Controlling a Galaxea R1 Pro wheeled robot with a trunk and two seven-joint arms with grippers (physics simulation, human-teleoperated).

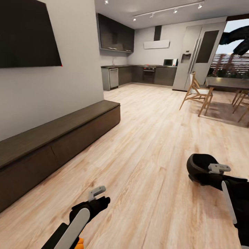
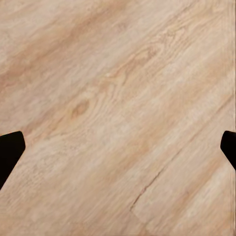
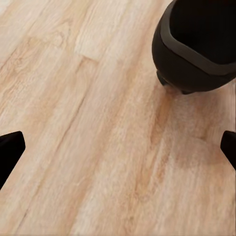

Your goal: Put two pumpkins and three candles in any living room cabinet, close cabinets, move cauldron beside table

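Cauldron [image 1: 200, 169] on floor, just ahead of right gripper [image 3: 118, 147].
Both sets of jaws are spread and empty; left gripper [image 1: 98, 197] is set farther off. Cabinet [image 1: 58, 138] shut, along left wall; dining surface [image 1: 224, 82] well beyond.

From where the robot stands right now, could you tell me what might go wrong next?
1. The cauldron stands on the floor just ahead of the open right gripper; a careless reach could knock it away rather than grasp it.
2. The cabinet runs close along the robot's left; swinging the left gripper or turning could strike it.
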